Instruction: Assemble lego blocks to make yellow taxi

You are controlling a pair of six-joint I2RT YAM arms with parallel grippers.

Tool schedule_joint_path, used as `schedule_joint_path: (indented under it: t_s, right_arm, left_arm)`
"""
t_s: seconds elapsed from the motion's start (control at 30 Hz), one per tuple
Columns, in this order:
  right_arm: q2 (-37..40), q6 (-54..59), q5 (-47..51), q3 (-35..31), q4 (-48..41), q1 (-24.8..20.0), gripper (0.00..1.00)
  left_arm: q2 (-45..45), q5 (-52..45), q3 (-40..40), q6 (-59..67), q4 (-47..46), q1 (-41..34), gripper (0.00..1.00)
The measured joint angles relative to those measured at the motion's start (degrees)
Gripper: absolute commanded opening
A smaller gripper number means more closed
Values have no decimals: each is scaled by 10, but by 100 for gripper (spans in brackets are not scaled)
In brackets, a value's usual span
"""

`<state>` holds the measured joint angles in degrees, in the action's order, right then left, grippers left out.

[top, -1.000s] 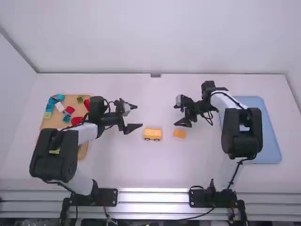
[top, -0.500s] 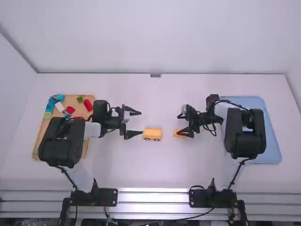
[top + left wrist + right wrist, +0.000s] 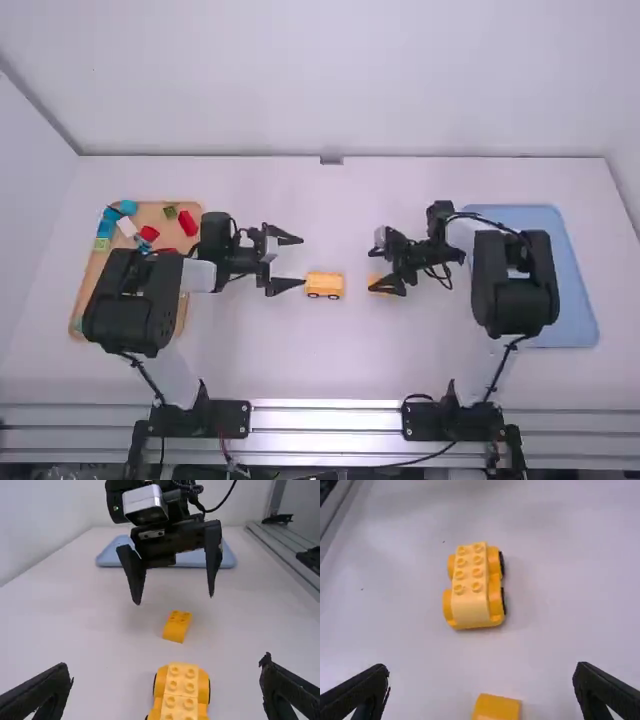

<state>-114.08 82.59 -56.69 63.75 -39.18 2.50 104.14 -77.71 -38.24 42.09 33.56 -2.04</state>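
Well, along the middle of the white bench (image 3: 330, 350) the taxi looks well over half made, as far as I can judge. By the bench's right edge lies a blue tray (image 3: 572, 290), by its left edge a wooden tray (image 3: 150, 212) of coloured blocks (image 3: 187, 222), none obviously needed now. The left hand (image 3: 302, 262) stands wide open beside the car, with nothing in its grip. The right hand (image 3: 374, 266) is spread wide too, empty, its fingers over the far and near sides of the spare block. Midway between the bench's left and right edges sits the taxi body (image 3: 324, 285), upright on black wheels (image 3: 503, 601), its studded top bare. Left to do, I'd say: the small yellow block (image 3: 176, 626), loose on the bench just right of the body, wants picking up, lining up and pressing on, probably as the cab roof.
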Motion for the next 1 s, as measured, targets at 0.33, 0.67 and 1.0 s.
schedule_joint_path:
  t_s: [0.33, 0.67, 1.0]
  right_arm:
    - [5, -36, 41, 23, -32, -37, 98]
    - [6, -132, -77, -90, 218, -83, 98]
    - [10, -129, -71, -105, 196, -70, 98]
  left_arm:
    - [0, 19, 0, 0, -18, 0, 99]
    - [0, 41, 0, 0, -17, 0, 99]
    - [0, 45, 0, 0, -21, -20, 99]
